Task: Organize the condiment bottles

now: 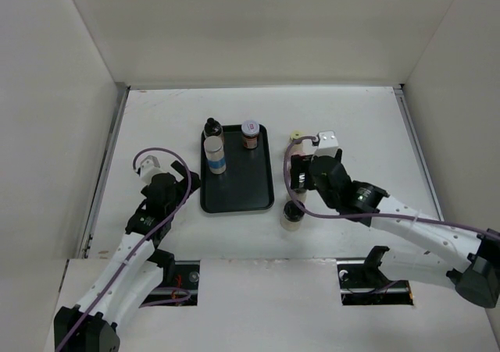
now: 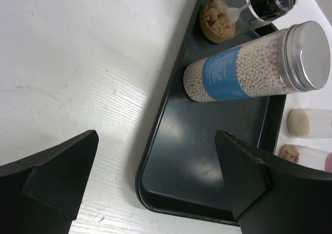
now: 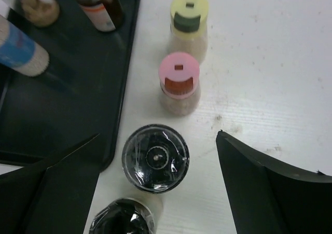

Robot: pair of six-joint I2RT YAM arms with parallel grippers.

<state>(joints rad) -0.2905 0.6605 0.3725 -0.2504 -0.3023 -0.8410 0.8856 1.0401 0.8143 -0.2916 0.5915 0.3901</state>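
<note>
A black tray (image 1: 234, 188) holds three condiment bottles: a black-capped grinder (image 1: 213, 128), a silver-capped bottle with a blue label (image 1: 215, 155) and a brown jar (image 1: 250, 134). Right of the tray stand a yellow-capped bottle (image 3: 189, 24), a pink-capped bottle (image 3: 179, 78) and two black-topped grinders (image 3: 155, 157) (image 3: 122, 221). My right gripper (image 3: 157, 140) is open and empty above the farther of these grinders. My left gripper (image 2: 156, 135) is open and empty just left of the tray. The blue-label bottle (image 2: 244, 70) and black-capped grinder (image 2: 244, 11) lie ahead of it.
White walls enclose the table on the left, back and right. In the top view the right arm (image 1: 375, 204) covers part of the bottle row right of the tray; the yellow cap (image 1: 297, 138) and one grinder (image 1: 293, 213) show.
</note>
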